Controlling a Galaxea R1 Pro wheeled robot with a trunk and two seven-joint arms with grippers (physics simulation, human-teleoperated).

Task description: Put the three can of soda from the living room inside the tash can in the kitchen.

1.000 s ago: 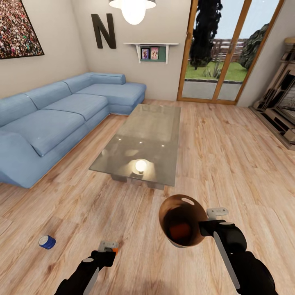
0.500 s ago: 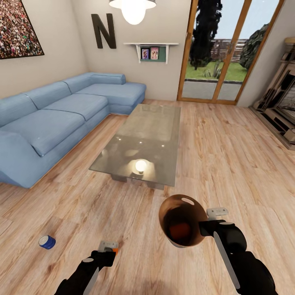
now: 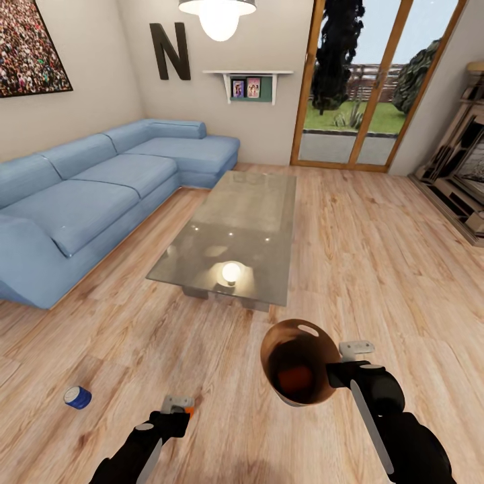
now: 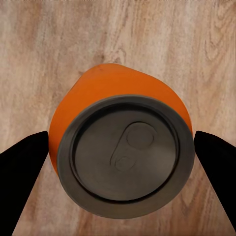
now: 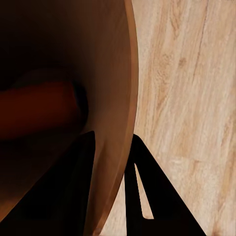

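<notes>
An orange can of soda (image 4: pixel 123 152) is held above the wood floor. My left gripper (image 4: pixel 121 132) is shut on it with a finger (image 4: pixel 24 172) at each side; low in the head view I see the same gripper (image 3: pixel 178 405) and can (image 3: pixel 190 408). A dark blue can of soda (image 3: pixel 77 396) lies on the floor to the left. My right gripper (image 3: pixel 334 374) is shut on the rim of the tash can (image 3: pixel 289 339), held tilted with its copper inside facing me. Another orange can (image 3: pixel 294 380) lies inside it, also seen as a dim orange shape (image 5: pixel 34 113).
This is the living room. A low glass table (image 3: pixel 235 222) stands ahead, with a long blue corner sofa (image 3: pixel 87 195) to its left. Wood-framed glass doors (image 3: pixel 356 87) are at the back and a brick chimney (image 3: pixel 464 175) is at the right. Light wood floor surrounds me.
</notes>
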